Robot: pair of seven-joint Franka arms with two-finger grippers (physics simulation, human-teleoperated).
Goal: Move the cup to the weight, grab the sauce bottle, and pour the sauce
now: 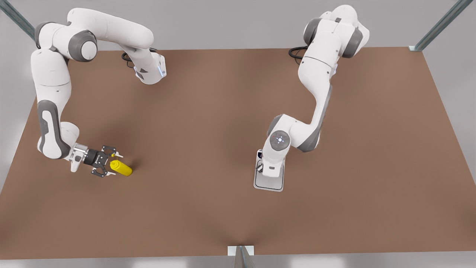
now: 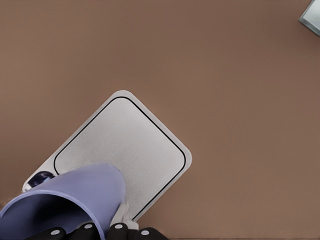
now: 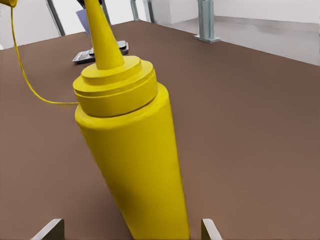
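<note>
Front view: right gripper [image 1: 111,163] jaws wide around sauce bottle [image 1: 121,168]; left gripper's jaws holding cup [image 2: 70,200] over unlabelled weight [image 2: 130,145].

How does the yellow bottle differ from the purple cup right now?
The sauce bottle is bright yellow with a pointed nozzle; the cup is plain lavender-blue and open-mouthed. The bottle stands on the bare table between the right claw's open fingers, ungripped; the cup is held by the left claw over the weight. Both are small containers.
</note>
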